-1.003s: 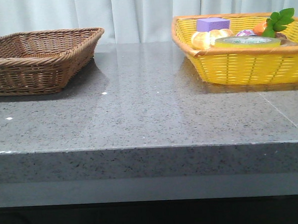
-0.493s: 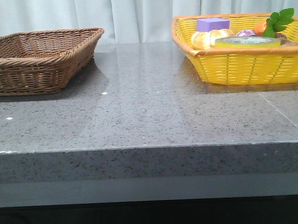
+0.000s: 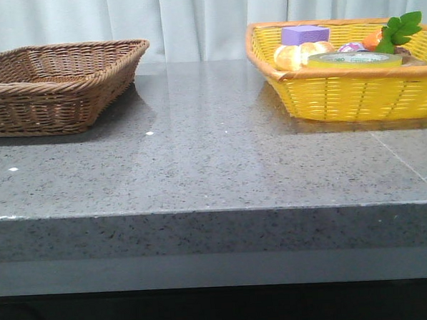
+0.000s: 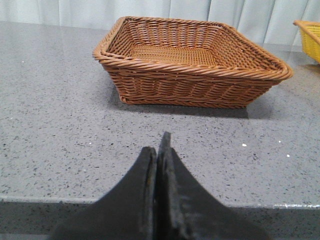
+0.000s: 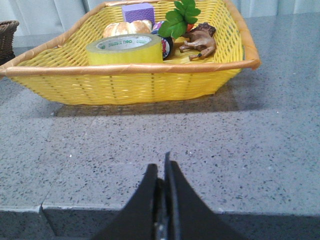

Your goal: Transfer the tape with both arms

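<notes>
On the counter (image 3: pixel 213 153), a brown wicker basket (image 3: pixel 55 82) sits left; the left end effector (image 4: pixel 159 150) is clenched on nothing before it. Right, the tape (image 3: pixel 354 59) lies flat in the yellow basket (image 3: pixel 353 95); the right end effector (image 5: pixel 162 175) is likewise clenched

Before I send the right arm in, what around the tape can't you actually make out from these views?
- Tape: its underside, hidden by the yellow basket wall in the front and right wrist views.
- Item behind the green leaves: mostly covered, can't identify.
- Lettering on the tape core: too small.
- Brown basket floor: near part hidden by its rim.
</notes>
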